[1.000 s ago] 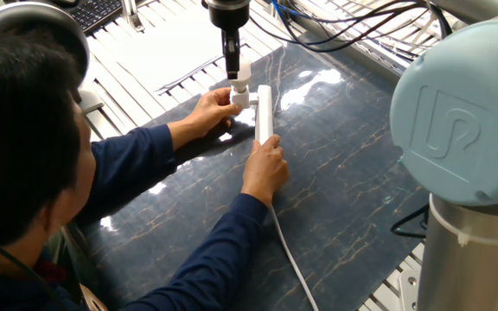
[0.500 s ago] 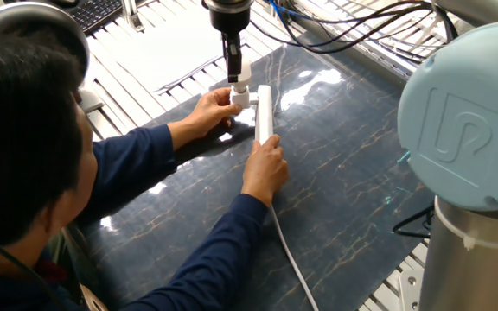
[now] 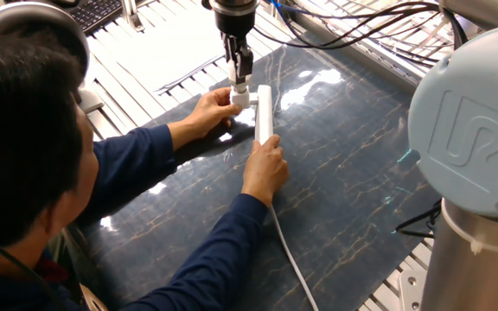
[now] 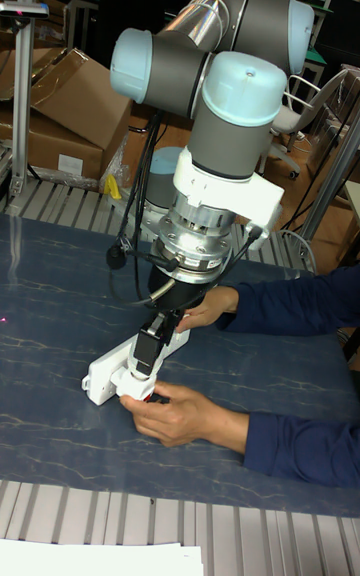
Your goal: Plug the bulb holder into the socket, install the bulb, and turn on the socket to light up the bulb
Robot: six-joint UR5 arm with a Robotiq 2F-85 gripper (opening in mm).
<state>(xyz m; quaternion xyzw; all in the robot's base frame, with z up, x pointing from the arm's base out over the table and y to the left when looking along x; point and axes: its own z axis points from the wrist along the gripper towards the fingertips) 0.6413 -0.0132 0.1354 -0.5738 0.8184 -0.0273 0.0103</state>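
The socket (image 3: 264, 112) lies on the dark marbled table (image 3: 344, 173), its cord (image 3: 290, 255) trailing toward the near edge. A person in a blue sleeve steadies it with both hands: one hand (image 3: 264, 168) presses on the strip's near end, the other hand (image 3: 210, 111) rests against the holder (image 3: 241, 98), which sits plugged into the strip's side near its far end. The bulb (image 3: 241, 76) stands upright on top of the holder, pinched between the fingers of the gripper (image 3: 239, 66), which comes straight down from above. In the tall view the gripper (image 4: 150, 344) is seen from the opposite side, reaching down to the socket (image 4: 120, 368) between the person's hands, and the white holder is visible there. Compared with a second ago, the gripper and wrist have turned about the vertical axis, the fingers now facing differently, while the bulb, holder, socket and both hands have kept their places. The large arm joint (image 3: 474, 147) in the foreground has shifted right.
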